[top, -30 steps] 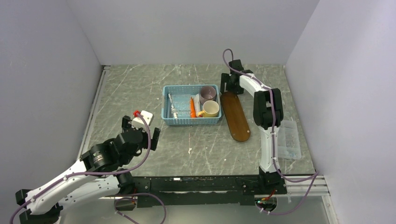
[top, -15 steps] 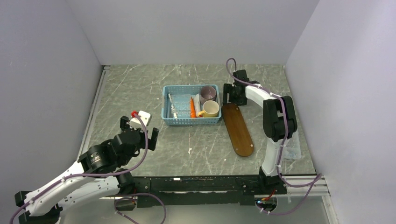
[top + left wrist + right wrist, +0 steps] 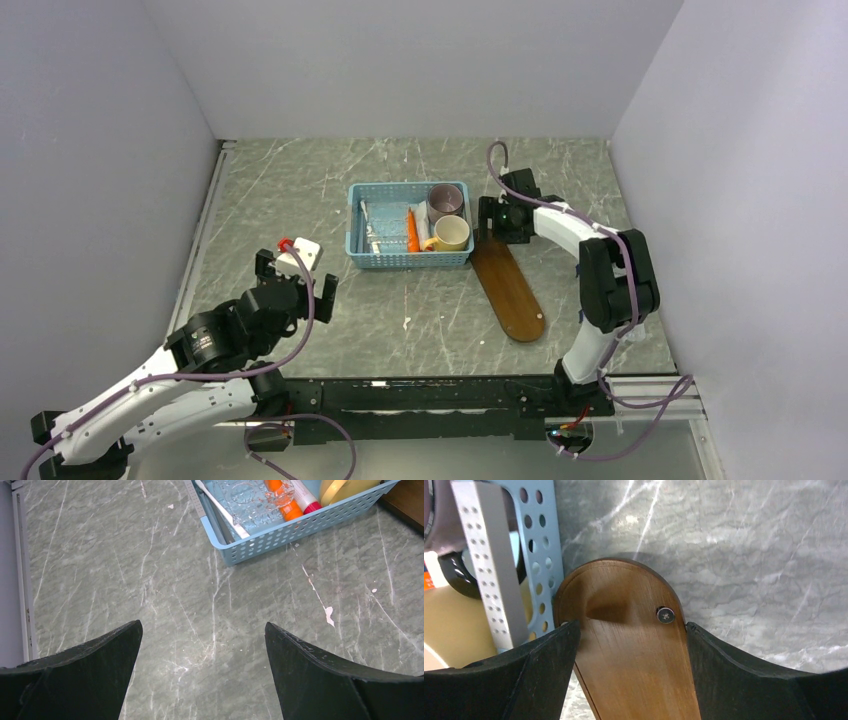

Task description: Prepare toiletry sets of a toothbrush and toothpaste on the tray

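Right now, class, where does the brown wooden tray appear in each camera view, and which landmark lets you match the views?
Top external: the tray lies diagonally, right of centre, just right of the light-blue basket.
Left wrist: only a brown sliver of the tray shows, in the top right corner.
Right wrist: the tray's rounded end fills the lower centre.
Shared landmark: the light-blue basket, beside the tray in every view.

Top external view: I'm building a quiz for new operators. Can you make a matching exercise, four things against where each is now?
Things:
1 tray
2 toothpaste
3 yellow cup
4 left gripper

Places:
A lying in the middle of the basket
B basket's near right corner
C far end held in the right gripper
D open over bare table

Pairs: 1-C, 2-A, 3-B, 4-D
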`<action>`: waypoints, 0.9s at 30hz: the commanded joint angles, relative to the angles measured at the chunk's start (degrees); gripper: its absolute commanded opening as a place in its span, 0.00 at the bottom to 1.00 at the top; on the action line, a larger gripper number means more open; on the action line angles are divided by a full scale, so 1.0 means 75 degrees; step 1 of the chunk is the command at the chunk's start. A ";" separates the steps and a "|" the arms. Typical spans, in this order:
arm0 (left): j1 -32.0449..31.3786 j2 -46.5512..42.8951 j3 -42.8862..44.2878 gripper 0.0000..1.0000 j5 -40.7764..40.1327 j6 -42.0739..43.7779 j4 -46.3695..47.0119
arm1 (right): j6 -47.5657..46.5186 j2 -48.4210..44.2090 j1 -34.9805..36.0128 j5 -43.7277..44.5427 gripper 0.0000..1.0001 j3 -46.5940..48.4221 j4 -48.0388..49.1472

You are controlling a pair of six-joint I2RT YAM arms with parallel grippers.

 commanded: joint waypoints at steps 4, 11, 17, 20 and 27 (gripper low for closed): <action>0.0031 -0.0057 0.0095 0.99 -0.0255 -0.0072 0.0048 | 0.0066 -0.0524 0.0075 -0.0279 0.79 -0.0615 0.0348; 0.0031 -0.0112 0.0124 0.99 -0.0537 -0.0151 -0.0054 | 0.0125 -0.0775 0.0342 -0.0383 0.78 -0.1084 0.0538; 0.0031 -0.0256 0.0154 0.99 -0.0884 -0.0307 -0.0198 | 0.0479 -0.0972 0.0617 0.0004 0.76 -0.1570 0.0577; 0.0023 -0.0315 0.0142 0.99 -0.0909 -0.0310 -0.0200 | 0.0812 -0.1196 0.0715 0.0197 0.75 -0.1914 0.0603; 0.0031 -0.0259 0.0152 0.99 -0.0801 -0.0301 -0.0199 | 0.1703 -0.2179 0.0844 0.0823 0.75 -0.2841 0.0614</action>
